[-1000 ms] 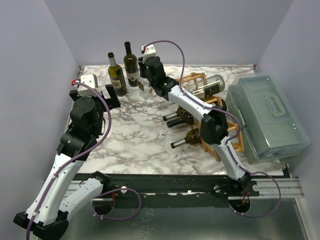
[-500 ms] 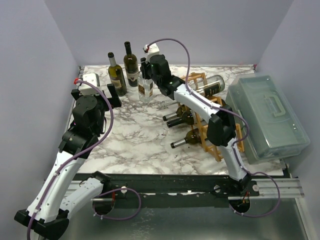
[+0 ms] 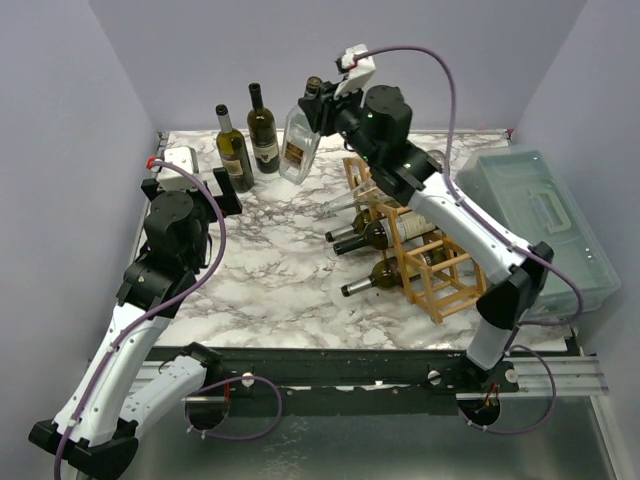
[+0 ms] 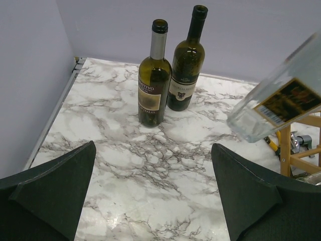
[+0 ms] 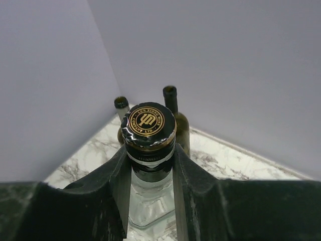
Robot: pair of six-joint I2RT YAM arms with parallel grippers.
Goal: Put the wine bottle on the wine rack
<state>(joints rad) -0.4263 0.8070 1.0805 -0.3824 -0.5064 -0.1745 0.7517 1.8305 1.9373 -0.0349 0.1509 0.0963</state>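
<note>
Your right gripper (image 3: 325,100) clamps clear glass bottle (image 3: 296,148) by neck | left gripper (image 4: 153,187) gapes empty | level it before light wooden lattice rack (image 3: 441,276).

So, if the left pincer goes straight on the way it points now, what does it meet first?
Probably the nearer dark bottle. Depth is unclear. The clear bottle hangs off to its right.
</note>
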